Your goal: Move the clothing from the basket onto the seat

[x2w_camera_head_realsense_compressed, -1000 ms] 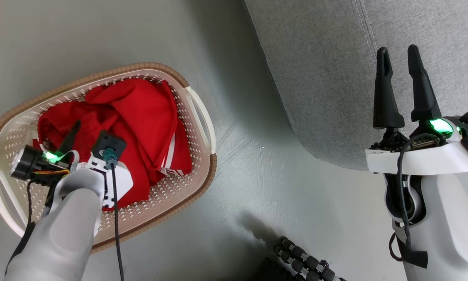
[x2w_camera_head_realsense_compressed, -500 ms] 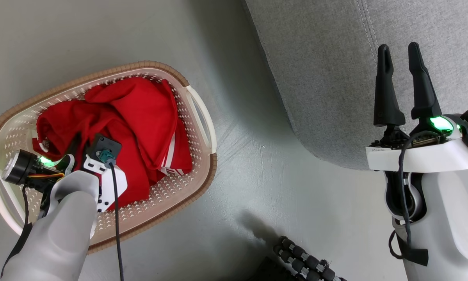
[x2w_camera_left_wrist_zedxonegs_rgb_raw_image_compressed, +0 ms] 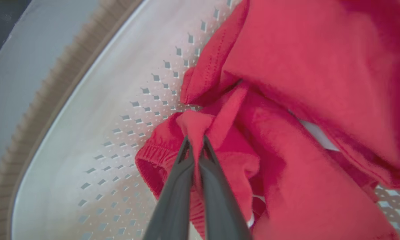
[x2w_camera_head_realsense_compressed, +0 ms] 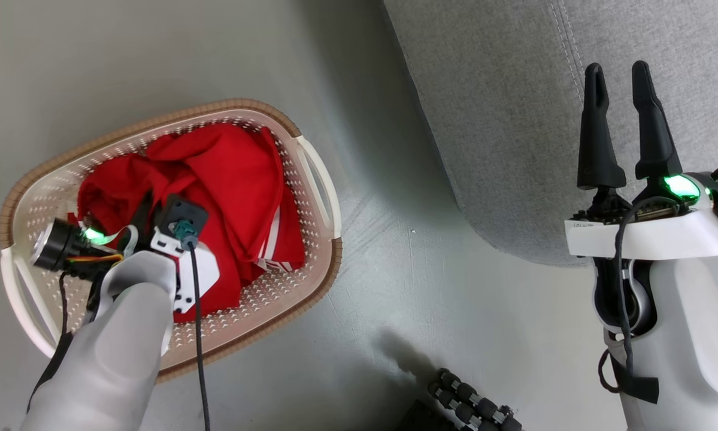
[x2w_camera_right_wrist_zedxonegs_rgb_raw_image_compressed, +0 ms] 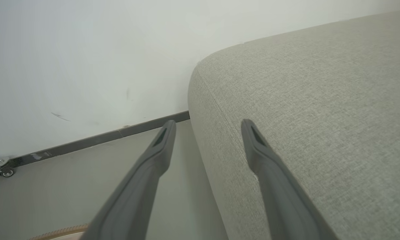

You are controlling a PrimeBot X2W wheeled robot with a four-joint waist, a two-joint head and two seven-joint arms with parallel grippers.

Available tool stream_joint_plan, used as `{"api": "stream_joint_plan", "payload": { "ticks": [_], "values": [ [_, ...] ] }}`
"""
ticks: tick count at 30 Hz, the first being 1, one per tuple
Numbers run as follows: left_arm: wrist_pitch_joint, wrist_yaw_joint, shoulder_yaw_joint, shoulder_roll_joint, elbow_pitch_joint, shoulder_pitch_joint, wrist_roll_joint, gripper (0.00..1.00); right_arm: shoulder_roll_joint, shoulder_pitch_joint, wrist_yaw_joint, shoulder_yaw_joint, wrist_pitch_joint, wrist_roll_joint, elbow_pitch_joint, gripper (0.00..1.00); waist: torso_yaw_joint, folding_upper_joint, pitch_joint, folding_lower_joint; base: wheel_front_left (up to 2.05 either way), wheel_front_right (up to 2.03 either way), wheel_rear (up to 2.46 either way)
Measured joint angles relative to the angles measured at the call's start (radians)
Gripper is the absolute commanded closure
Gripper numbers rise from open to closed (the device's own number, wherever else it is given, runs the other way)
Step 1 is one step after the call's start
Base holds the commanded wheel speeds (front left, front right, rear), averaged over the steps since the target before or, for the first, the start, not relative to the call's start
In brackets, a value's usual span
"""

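1. Left claw (x2w_camera_left_wrist_zedxonegs_rgb_raw_image_compressed: 193,142) clenched on a fold of the clothing (x2w_camera_head_realsense_compressed: 233,173) — the red heap lies inside the basket (x2w_camera_head_realsense_compressed: 35,197) on the floor (x2w_camera_head_realsense_compressed: 394,269).
2. Right claw (x2w_camera_head_realsense_compressed: 619,75) spread wide, empty — over the seat (x2w_camera_head_realsense_compressed: 502,108) edge.

Robot's got smooth pale grey-white forearm shells (x2w_camera_head_realsense_compressed: 682,335). The right gripper (x2w_camera_head_realsense_compressed: 617,67) has 2 long matte-black tapered fingers (x2w_camera_head_realsense_compressed: 598,149) sitting just above a glowing green light (x2w_camera_head_realsense_compressed: 679,187). Right under that light there's a white plate (x2w_camera_head_realsense_compressed: 646,242) with tiny scribbled writing, and a black cable (x2w_camera_head_realsense_compressed: 619,281) loops down below it. Way off to the light's left: a black cylinder (x2w_camera_head_realsense_compressed: 56,251), orange wires (x2w_camera_head_realsense_compressed: 95,259), teal plug (x2w_camera_head_realsense_compressed: 185,230).
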Motion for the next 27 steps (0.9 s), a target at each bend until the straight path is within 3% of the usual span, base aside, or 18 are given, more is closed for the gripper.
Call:
{"api": "stream_joint_plan", "payload": {
  "ticks": [17, 27],
  "values": [
    [-0.139, 0.011, 0.043, -0.047, -0.086, 0.02, -0.083, 1.0, -0.001, -0.013, 0.0, -0.021, 0.0, -0.072, 0.016, 0.0, 0.072, 0.0, -0.068, 0.0, 0.0, 0.0, 0.0],
    [-0.165, 0.011, 0.052, -0.073, -0.152, 0.039, -0.113, 1.0, -0.001, -0.013, 0.0, -0.021, 0.0, -0.131, 0.038, 0.0, 0.117, 0.0, -0.121, -0.0001, 0.0, 0.0, 0.0]
  ]
}}
